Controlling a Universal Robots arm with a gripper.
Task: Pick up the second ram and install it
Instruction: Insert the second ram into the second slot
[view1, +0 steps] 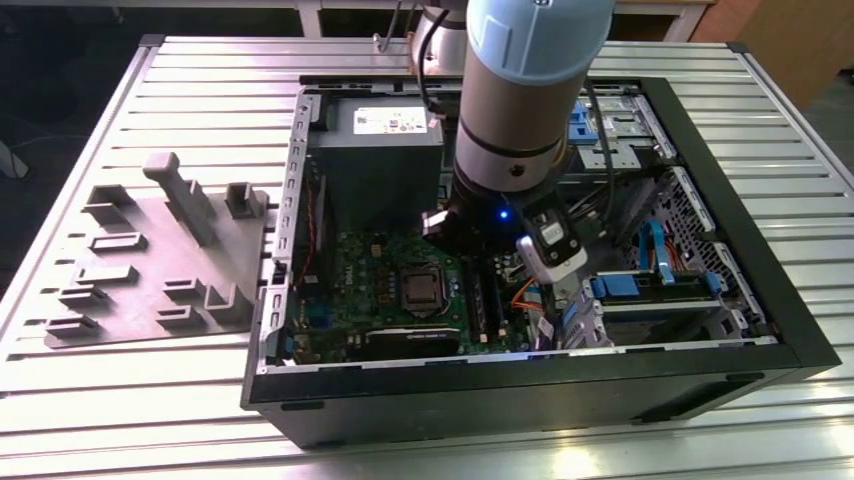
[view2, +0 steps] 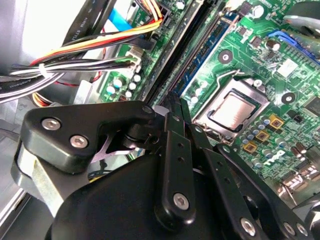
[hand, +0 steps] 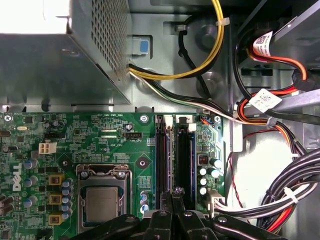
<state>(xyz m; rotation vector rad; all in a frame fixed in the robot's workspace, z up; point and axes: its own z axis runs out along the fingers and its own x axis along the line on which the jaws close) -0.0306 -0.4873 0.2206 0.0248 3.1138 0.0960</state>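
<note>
Ram (hand: 176, 165) stands in motherboard (hand: 100, 150) slots beneath gripper (hand: 175, 196), cables (hand: 280, 195) beside

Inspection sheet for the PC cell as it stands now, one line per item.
Surface: slatted metal table, carrying an open PC case.
Job's things: a blue-green ram stick stands in the slots beside the CPU socket on the green motherboard; cannot tell if it is the second one.
Clutter: grey moulded fixture tray at the exterior view's left of the case.
Grippers: gripper is down inside the case, tips over the ram slots.
Cables: yellow-black bundle from the power supply; tied red, orange and black bundle beside the board.
Surroundings: furniture edges beyond the table.
</note>
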